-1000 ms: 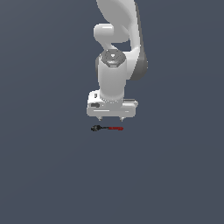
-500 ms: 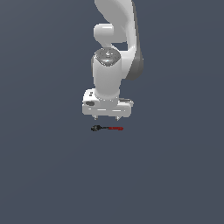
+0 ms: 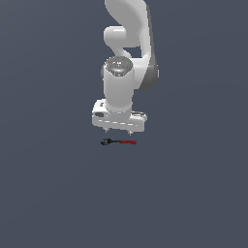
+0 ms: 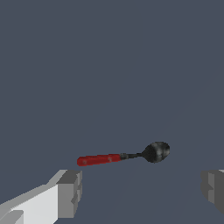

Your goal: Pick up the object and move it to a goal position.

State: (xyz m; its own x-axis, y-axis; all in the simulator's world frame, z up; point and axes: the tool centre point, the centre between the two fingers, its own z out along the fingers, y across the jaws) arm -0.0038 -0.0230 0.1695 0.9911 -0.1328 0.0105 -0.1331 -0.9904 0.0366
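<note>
The object (image 3: 119,142) is a tiny thin tool with a red shaft and a black knobby end. It lies flat on the dark grey floor, just in front of the arm in the exterior view. It also shows in the wrist view (image 4: 122,156), between and beyond the fingertips. My white gripper (image 3: 118,132) hangs just above it, pointing down, apart from it. The jaws stand wide open and empty. One grey fingertip (image 4: 69,194) shows in the wrist view, and the other sits at the frame's edge.
The plain dark grey floor (image 3: 58,193) fills both views. The white arm (image 3: 128,58) rises behind the gripper. No other objects show.
The gripper has shifted slightly toward the exterior view's left and a little lower over the object. The object has not moved.
</note>
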